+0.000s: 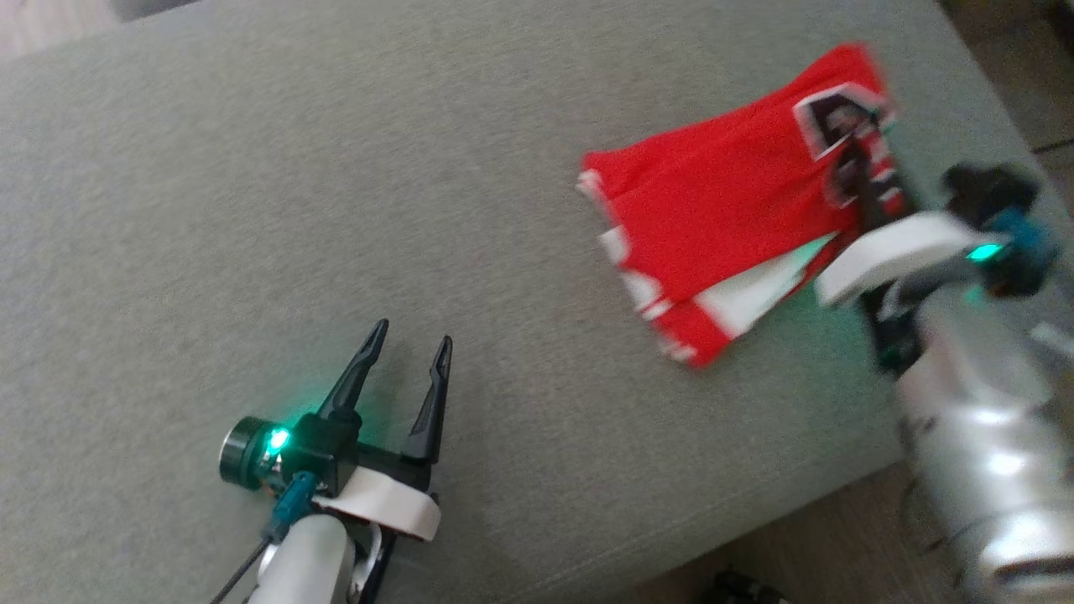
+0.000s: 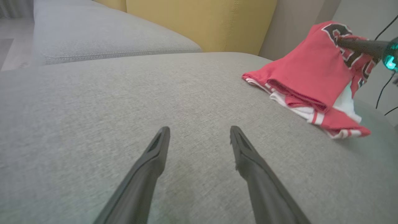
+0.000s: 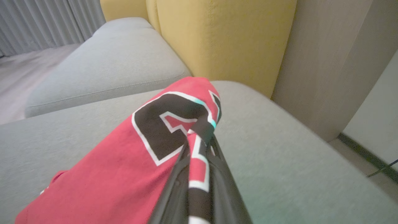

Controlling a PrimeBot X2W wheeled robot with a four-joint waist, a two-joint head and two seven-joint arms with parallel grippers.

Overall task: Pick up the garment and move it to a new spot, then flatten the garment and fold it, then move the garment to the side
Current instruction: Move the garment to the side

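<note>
The garment (image 1: 730, 218) is a folded red jersey with white trim and black lettering, lying at the right of the grey couch cushion (image 1: 336, 210). My right gripper (image 1: 856, 164) is shut on its right edge, lifting that side off the cushion. In the right wrist view the fingers pinch the red cloth (image 3: 124, 161) by the black letter, at the right gripper (image 3: 200, 133). In the left wrist view the garment (image 2: 311, 81) sits raised at the upper right. My left gripper (image 1: 407, 348) stands open over bare cushion at the lower left, well apart from the garment, and the left gripper (image 2: 199, 133) holds nothing.
A second grey cushion (image 3: 108, 65) and yellow back cushions (image 3: 224, 34) lie beyond. The couch's front edge (image 1: 755, 520) drops to the floor at the lower right. A grey wall panel (image 3: 329, 62) stands right of the couch.
</note>
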